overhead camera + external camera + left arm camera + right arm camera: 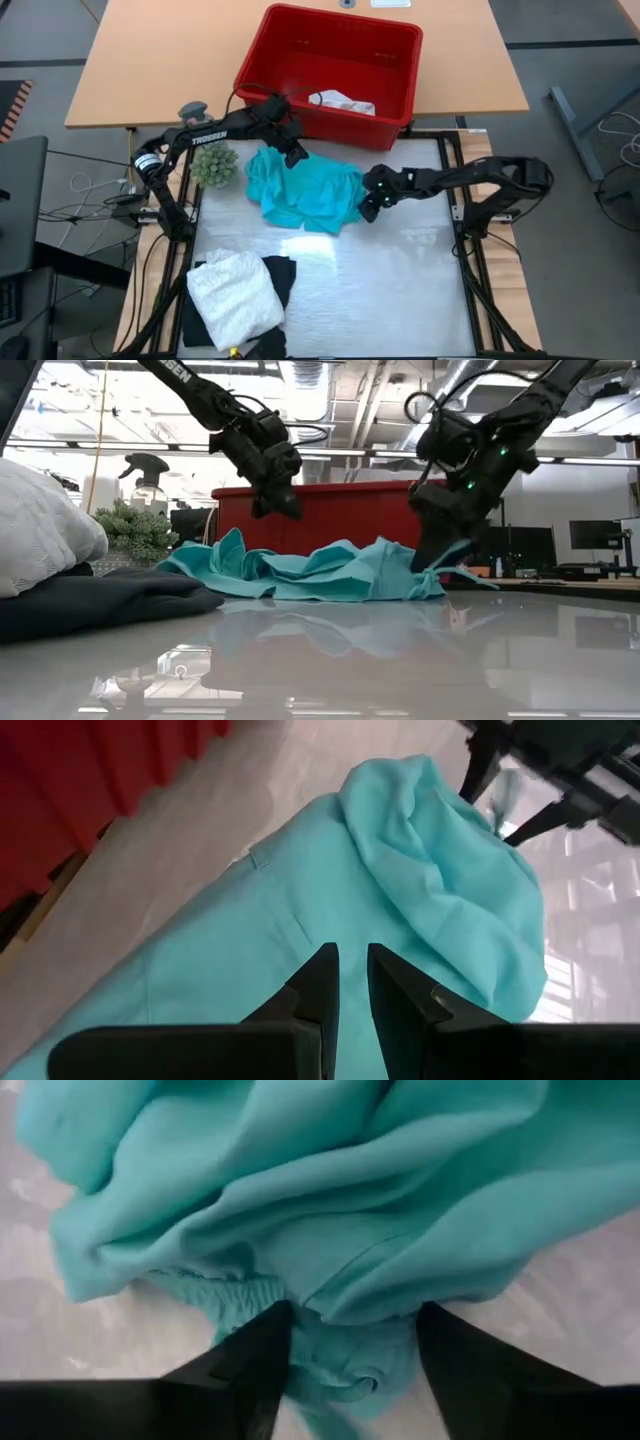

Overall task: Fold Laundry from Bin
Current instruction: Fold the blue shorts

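Overhead view: a red bin (395,60) stands at the upper centre of the frame, straddling the far edge of the white table (400,280), with one white lacy garment (345,101) lying inside against its near wall. Just below the bin, at the centre of the frame, a teal garment (305,190) lies crumpled on the table. The left gripper (296,156) hangs at the cloth's upper left edge, just in front of the bin wall; its wrist view shows its two dark fingers (318,982) nearly together, a narrow slit between them and nothing held, poised above the teal fabric. The right gripper (368,207) sits at the cloth's right edge; its wrist view shows the fingers (262,1345) spread wide, straddling a bunched hem of the teal garment (whether the pads press the cloth cannot be told). The table-level view shows the left gripper (277,500) clear above the teal heap and the right gripper (432,555) down at the heap's right end. At the lower left of the overhead frame a folded white garment (235,292) rests on a black garment (282,276). A small green plant (214,165) stands left of the teal cloth, just beside it.
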